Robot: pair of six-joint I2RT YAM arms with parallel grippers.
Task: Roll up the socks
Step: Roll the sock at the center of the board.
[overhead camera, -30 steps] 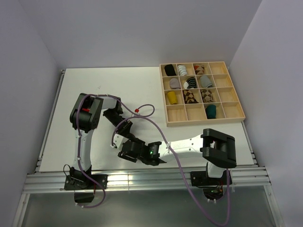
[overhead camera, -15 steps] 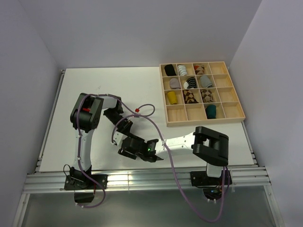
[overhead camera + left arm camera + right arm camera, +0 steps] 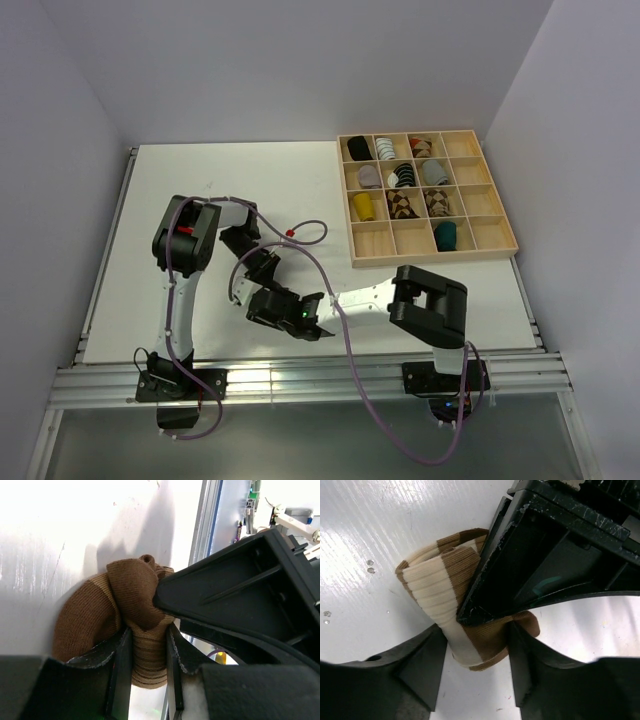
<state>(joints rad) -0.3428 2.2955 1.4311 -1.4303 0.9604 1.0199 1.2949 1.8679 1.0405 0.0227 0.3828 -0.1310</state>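
- A wooden tray (image 3: 430, 258) sits at the far right corner of the counter (image 3: 180, 180), divided into sixteen compartments, four by four.
- Ten compartments hold one rolled bundle each: three brown patterned bundles (image 3: 420, 146), two black-and-white bundles (image 3: 402, 176), two grey bundles (image 3: 370, 177), one black bundle (image 3: 358, 148), one yellow bundle (image 3: 363, 206) and one teal bundle (image 3: 446, 236).
- The teal bundle is alone in the tray's nearest row, third compartment from the left.
- One brown-and-cream striped sock (image 3: 90, 620) lies bunched on the counter near its near edge, left of the middle, between the two arms.
- The left gripper (image 3: 147, 630) has its jaws narrow, clamped on the sock's brown end.
- The right gripper (image 3: 475, 630) has its jaws wide, straddling the sock's striped end. The fabric is close against both sides, but I cannot tell whether they pinch it.
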